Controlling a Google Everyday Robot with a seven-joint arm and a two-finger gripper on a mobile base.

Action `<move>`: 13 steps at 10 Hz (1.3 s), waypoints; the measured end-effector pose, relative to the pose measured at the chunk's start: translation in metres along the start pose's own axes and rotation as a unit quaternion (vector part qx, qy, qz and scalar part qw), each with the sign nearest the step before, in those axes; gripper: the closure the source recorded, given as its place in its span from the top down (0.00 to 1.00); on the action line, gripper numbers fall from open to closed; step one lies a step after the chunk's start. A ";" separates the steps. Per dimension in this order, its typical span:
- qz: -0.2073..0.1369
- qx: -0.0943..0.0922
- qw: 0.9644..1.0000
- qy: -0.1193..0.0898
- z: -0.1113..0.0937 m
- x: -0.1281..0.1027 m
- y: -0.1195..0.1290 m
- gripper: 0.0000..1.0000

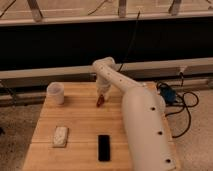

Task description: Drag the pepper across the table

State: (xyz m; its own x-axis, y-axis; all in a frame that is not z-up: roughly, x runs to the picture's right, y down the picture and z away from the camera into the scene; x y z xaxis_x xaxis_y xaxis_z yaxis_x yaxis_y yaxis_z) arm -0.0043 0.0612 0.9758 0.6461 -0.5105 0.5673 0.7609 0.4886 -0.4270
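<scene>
The pepper (pixel 100 101) is a small dark red sliver on the far middle of the light wooden table (pixel 80 125). My gripper (pixel 101 94) hangs at the end of the white arm right above the pepper, its tip touching or almost touching the pepper's upper end. The arm's thick white body runs down the table's right side.
A white cup (pixel 56 93) stands at the far left corner. A pale rectangular block (pixel 60 136) lies at the near left. A black phone-like slab (pixel 104 147) lies at the near middle. Cables and a blue object (pixel 167 94) lie on the floor to the right.
</scene>
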 end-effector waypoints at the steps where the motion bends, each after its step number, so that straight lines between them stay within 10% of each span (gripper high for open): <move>1: -0.002 -0.003 1.000 0.000 0.000 0.000 0.005 0.01; 13: -0.043 -0.038 0.998 0.011 0.001 -0.017 0.042 0.01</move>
State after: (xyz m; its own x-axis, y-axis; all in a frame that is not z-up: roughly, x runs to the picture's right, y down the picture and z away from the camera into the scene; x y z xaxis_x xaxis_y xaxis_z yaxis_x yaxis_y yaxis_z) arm 0.0169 0.0909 0.9493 0.5789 -0.5636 0.5892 0.8153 0.3881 -0.4297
